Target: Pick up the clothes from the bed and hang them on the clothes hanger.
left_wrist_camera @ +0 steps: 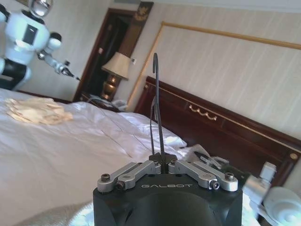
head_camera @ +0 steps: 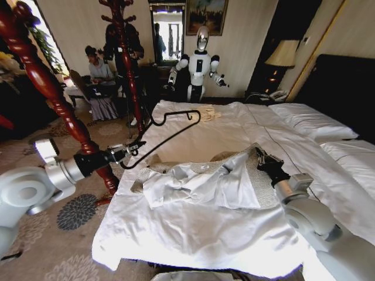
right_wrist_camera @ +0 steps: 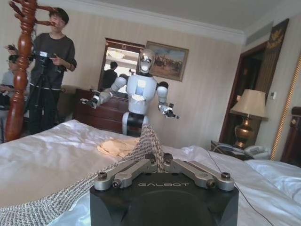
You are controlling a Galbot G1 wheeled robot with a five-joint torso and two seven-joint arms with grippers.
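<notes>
The clothes (head_camera: pixel 199 184), a grey-beige herringbone jacket with its white lining turned out, lie crumpled on the bed (head_camera: pixel 193 240). My right gripper (head_camera: pixel 261 157) is shut on the jacket's woven edge at its right side; in the right wrist view the fabric (right_wrist_camera: pixel 146 141) rises pinched in the right gripper (right_wrist_camera: pixel 154 159). My left gripper (head_camera: pixel 130 150) holds the thin black clothes hanger (head_camera: pixel 181 112) in the air over the bed's left edge, a little left of the jacket. In the left wrist view the hanger (left_wrist_camera: pixel 160 122) stands straight out of the shut left gripper (left_wrist_camera: pixel 162 164).
A small cream garment (head_camera: pixel 208 113) lies at the bed's far end. A red turned wooden post (head_camera: pixel 53 99) stands beside my left arm, and a second one (head_camera: pixel 126 52) farther back. Another robot (head_camera: pixel 199 64) faces the bed's far end. White pillows (head_camera: pixel 310 120) and a dark headboard (head_camera: pixel 345 88) are on the right.
</notes>
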